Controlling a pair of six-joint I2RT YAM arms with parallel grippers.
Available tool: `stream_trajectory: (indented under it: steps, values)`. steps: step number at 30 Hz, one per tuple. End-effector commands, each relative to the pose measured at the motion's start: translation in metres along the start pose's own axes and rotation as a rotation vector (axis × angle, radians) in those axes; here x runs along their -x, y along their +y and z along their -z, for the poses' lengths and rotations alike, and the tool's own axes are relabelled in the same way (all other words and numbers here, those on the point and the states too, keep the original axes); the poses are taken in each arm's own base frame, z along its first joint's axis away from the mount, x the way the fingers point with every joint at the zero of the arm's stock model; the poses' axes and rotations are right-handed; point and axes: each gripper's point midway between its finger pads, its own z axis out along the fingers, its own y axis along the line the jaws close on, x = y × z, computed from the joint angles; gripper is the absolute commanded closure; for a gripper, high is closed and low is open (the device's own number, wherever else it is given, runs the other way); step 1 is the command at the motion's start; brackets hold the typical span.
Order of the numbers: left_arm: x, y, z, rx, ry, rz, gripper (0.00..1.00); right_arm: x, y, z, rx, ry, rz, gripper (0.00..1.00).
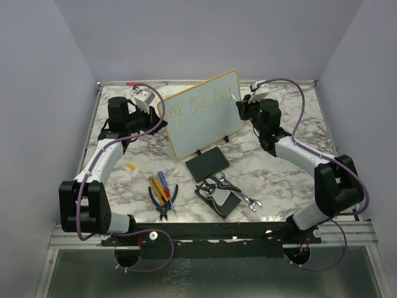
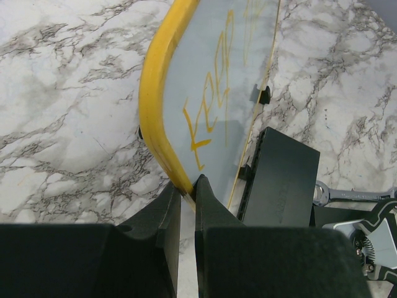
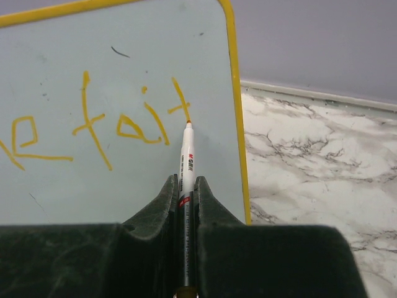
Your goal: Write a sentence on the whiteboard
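The whiteboard (image 1: 201, 118) stands tilted on the marble table, with a yellow frame. The sentence (image 1: 197, 101) in yellow-orange reads roughly "keep the fait" in one line. My left gripper (image 1: 155, 113) is shut on the board's left yellow frame edge (image 2: 162, 143), where "keep" (image 2: 211, 118) shows. My right gripper (image 1: 240, 107) is shut on a white marker (image 3: 186, 164). The marker tip touches the board at the last "t" of "fait" (image 3: 146, 121), near the board's right frame (image 3: 237, 112).
A black pad (image 1: 207, 164) lies in front of the board and shows in the left wrist view (image 2: 282, 180). Screwdrivers and pliers (image 1: 162, 194), a black case with tools (image 1: 218, 194), a wrench (image 1: 247, 200) and a small yellow cap (image 1: 130, 166) lie nearer.
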Motion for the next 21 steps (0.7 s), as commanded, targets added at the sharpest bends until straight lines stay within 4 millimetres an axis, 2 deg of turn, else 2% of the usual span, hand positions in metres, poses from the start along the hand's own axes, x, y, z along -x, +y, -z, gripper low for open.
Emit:
stream_trajectory:
  steps: [1, 7, 15, 21]
  values:
    - [-0.029, 0.003, -0.002, 0.018, 0.091, 0.012, 1.00, -0.032, 0.004, 0.005, 0.008, 0.072, -0.019, 0.99]
    - [-0.029, 0.003, -0.002, 0.017, 0.091, 0.013, 1.00, -0.039, 0.001, 0.006, -0.005, 0.087, -0.015, 0.99]
    - [-0.028, 0.003, -0.002, 0.019, 0.088, 0.010, 1.00, -0.026, -0.015, 0.001, -0.102, 0.068, -0.001, 0.99]
    - [-0.028, 0.002, -0.001, 0.020, 0.087, 0.009, 1.00, -0.013, -0.016, -0.003, -0.108, 0.046, 0.007, 0.99]
